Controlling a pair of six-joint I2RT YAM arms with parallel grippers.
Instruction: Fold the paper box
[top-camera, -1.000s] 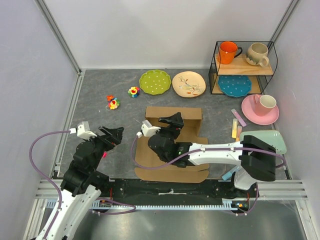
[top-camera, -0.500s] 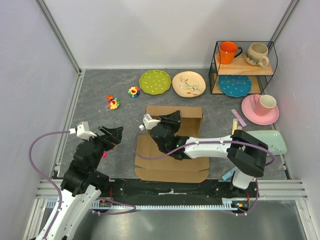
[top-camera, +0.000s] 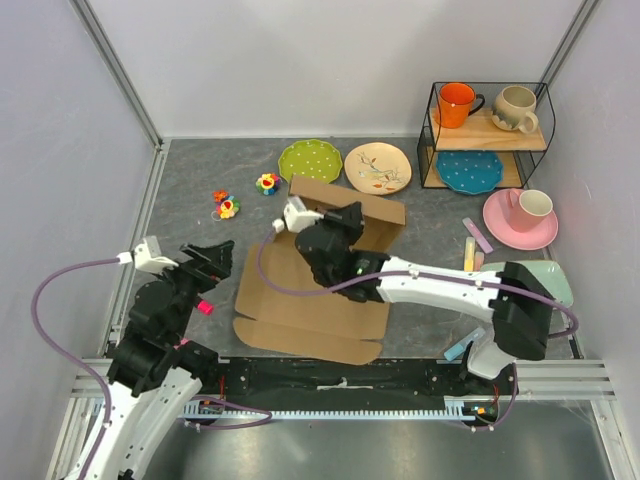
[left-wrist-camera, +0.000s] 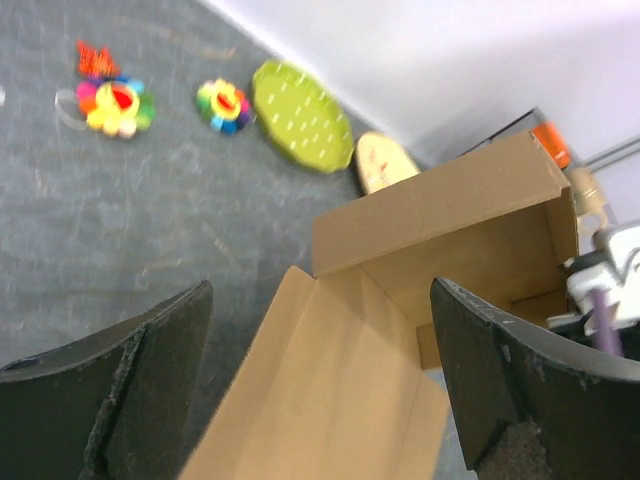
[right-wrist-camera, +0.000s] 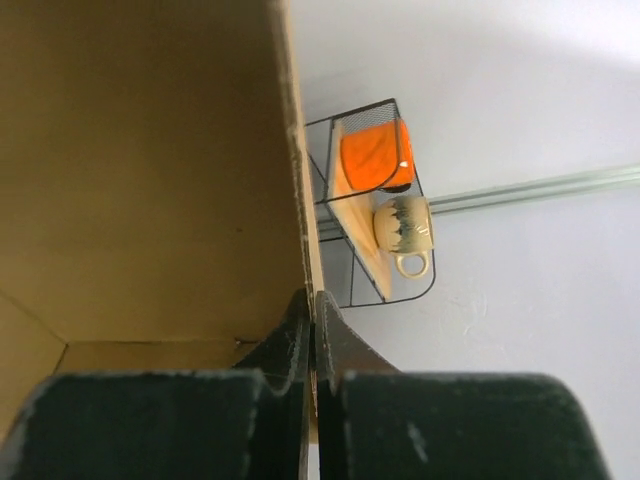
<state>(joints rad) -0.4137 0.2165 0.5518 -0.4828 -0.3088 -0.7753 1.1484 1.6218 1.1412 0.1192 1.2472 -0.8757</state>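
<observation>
The paper box (top-camera: 300, 305) is a brown cardboard box standing open in the middle of the table, its far panel (top-camera: 372, 207) tilted upward. My right gripper (top-camera: 348, 218) is shut on the edge of that raised panel. In the right wrist view the right gripper (right-wrist-camera: 314, 305) pinches the thin cardboard edge (right-wrist-camera: 296, 180), with the box's inside (right-wrist-camera: 140, 160) to the left. My left gripper (top-camera: 216, 254) hangs open just left of the box, touching nothing. In the left wrist view the left gripper (left-wrist-camera: 322, 290) has its jaws wide apart above the box's flat flap (left-wrist-camera: 330, 390) and raised wall (left-wrist-camera: 450, 215).
A green plate (top-camera: 310, 163) and a beige plate (top-camera: 377, 168) lie behind the box. Small colourful toys (top-camera: 226, 206) sit at the back left. A wire rack (top-camera: 487, 135) with mugs, a pink plate with a cup (top-camera: 520, 220) and chalk sticks (top-camera: 472, 250) fill the right side.
My right gripper has shut on the box's far panel and drawn it up and back; the box has slid and turned leftward. The left arm has shifted slightly left, still open.
</observation>
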